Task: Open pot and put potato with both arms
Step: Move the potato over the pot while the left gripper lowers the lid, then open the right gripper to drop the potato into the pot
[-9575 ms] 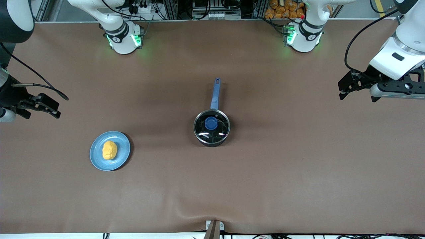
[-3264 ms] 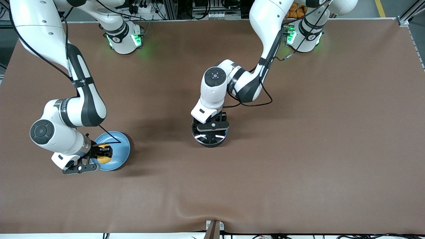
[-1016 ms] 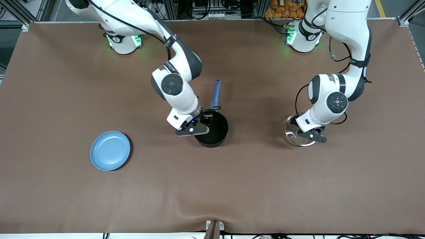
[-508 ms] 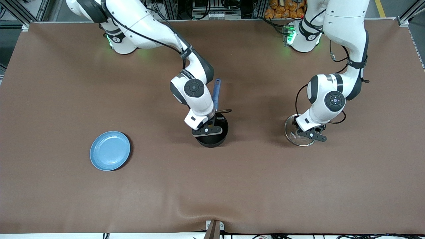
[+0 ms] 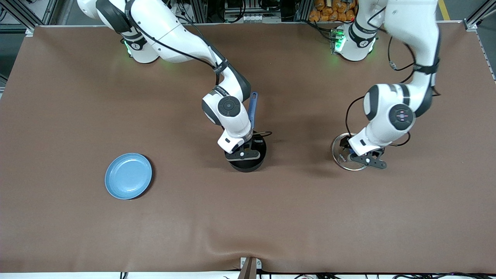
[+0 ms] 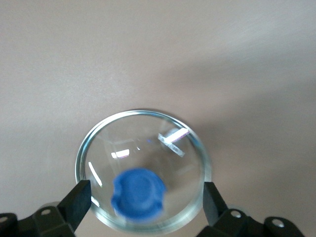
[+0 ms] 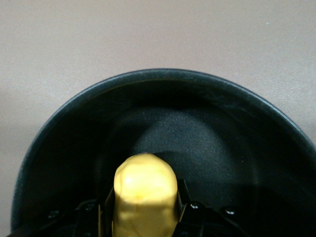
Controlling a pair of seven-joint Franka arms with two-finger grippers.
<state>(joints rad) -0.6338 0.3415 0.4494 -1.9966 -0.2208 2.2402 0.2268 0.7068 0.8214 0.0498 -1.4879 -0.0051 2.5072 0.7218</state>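
Observation:
The black pot [image 5: 259,158] stands open mid-table, its blue handle [image 5: 253,108] pointing toward the robots' bases. My right gripper [image 5: 243,152] is low over the pot's mouth. In the right wrist view it [image 7: 144,210] is shut on the yellow potato [image 7: 144,190], held above the pot's dark floor [image 7: 197,143]. The glass lid [image 5: 341,157] lies on the table toward the left arm's end. My left gripper [image 5: 364,159] hovers over it, open. In the left wrist view its fingers [image 6: 79,197] stand either side of the lid [image 6: 148,143], clear of the blue knob [image 6: 137,193].
An empty light-blue plate [image 5: 128,181] lies toward the right arm's end of the table, nearer the front camera than the pot. Brown tabletop [image 5: 248,217] surrounds everything.
My right gripper has come across the table and down to the pot with the potato. My left arm has shifted slightly toward its own end of the table above the lid, which stays on the table.

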